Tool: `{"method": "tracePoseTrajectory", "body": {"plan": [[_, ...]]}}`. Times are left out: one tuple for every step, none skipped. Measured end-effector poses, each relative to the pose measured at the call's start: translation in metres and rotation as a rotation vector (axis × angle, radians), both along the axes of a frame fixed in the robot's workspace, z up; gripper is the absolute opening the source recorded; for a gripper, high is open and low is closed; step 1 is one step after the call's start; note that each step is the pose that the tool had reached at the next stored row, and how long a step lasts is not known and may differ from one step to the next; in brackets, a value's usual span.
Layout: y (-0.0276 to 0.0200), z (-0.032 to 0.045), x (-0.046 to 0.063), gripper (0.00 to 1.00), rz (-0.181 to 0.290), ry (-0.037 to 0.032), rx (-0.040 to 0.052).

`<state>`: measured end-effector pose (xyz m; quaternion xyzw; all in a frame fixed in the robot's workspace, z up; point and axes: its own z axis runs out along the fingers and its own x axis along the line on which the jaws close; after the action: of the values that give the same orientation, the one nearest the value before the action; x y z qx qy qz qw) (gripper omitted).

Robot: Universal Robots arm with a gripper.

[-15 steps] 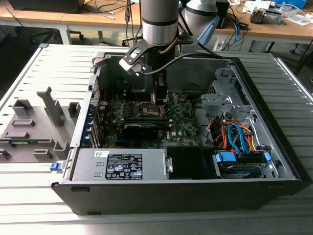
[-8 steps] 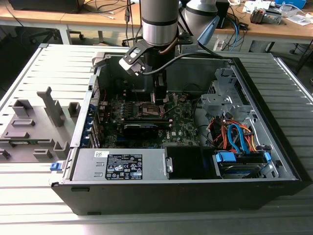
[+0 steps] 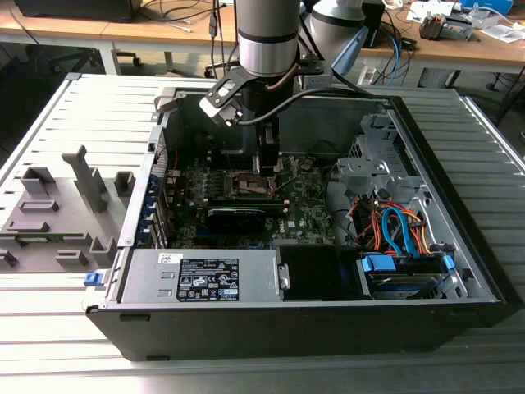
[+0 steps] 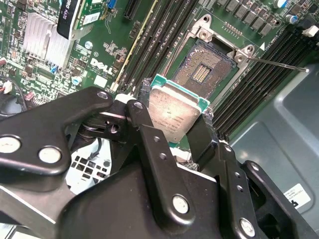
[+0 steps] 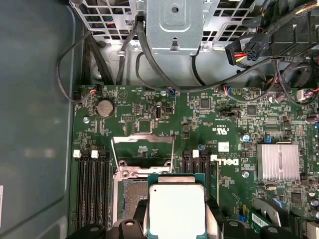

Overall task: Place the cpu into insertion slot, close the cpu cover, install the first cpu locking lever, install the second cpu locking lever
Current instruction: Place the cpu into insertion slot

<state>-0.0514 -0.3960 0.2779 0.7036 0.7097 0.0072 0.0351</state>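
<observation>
1. My gripper (image 4: pixel 177 122) is clamped on the cpu (image 4: pixel 175 110). One black finger (image 4: pixel 142 112) presses on one edge of the chip and the other finger presses on the opposite edge.
2. In both wrist views the cpu (image 5: pixel 177 209) sits between my fingertips with its silvery top facing the cameras. It is held apart from the insertion slot (image 4: pixel 204 69) and not yet seated in it.
3. In the first wrist view the chip overlaps one side of the insertion slot (image 5: pixel 130 195), whose dark pin field is exposed.
4. The cpu cover (image 5: pixel 143 139) stands open just beyond the insertion slot, and a thin locking lever (image 4: pixel 279 63) sticks out beside the slot.
5. Faint engraved print covers the chip's top, too fine to make out.
6. White lettering is printed on the green motherboard (image 5: pixel 219 109) near the insertion slot. A white label with black print sits on the grey power supply (image 3: pixel 209 279), well apart from the slot.
7. In the exterior view my arm (image 3: pixel 267 33) comes straight down into the open computer case (image 3: pixel 459 205), with my gripper (image 3: pixel 267 168) pointing downward over the insertion slot.
</observation>
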Motion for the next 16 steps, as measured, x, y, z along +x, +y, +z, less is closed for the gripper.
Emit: {"method": "tracePoseTrajectory", "body": {"plan": [[0.0000,0.0000,0.0000,0.54,-0.002,0.0000,0.0000],[0.0000,0.0000,0.0000,0.54,-0.003,-0.0001,-0.0001],[0.0000,0.0000,0.0000,0.54,-0.005,0.0000,-0.0002],[0.0000,0.0000,0.0000,0.54,-0.006,0.0000,-0.0003],[0.0000,0.0000,0.0000,0.54,-0.008,0.0000,-0.0003],[0.0000,0.0000,0.0000,0.54,-0.009,0.0000,-0.0003],[0.0000,0.0000,0.0000,0.54,-0.011,0.0000,-0.0005],[0.0000,0.0000,0.0000,0.54,-0.014,0.0000,-0.0006],[0.0000,0.0000,0.0000,0.54,-0.016,0.0000,-0.0006],[0.0000,0.0000,0.0000,0.54,-0.017,0.0000,-0.0007],[0.0000,0.0000,0.0000,0.54,-0.020,0.0000,-0.0008],[0.0000,0.0000,0.0000,0.54,-0.021,0.0000,-0.0008],[0.0000,0.0000,0.0000,0.54,-0.022,0.0000,-0.0009],[0.0000,0.0000,0.0000,0.54,-0.025,0.0000,-0.0010],[0.0000,0.0000,0.0000,0.54,-0.026,0.0000,-0.0011],[0.0000,0.0000,0.0000,0.54,-0.028,0.0000,-0.0012]]}}
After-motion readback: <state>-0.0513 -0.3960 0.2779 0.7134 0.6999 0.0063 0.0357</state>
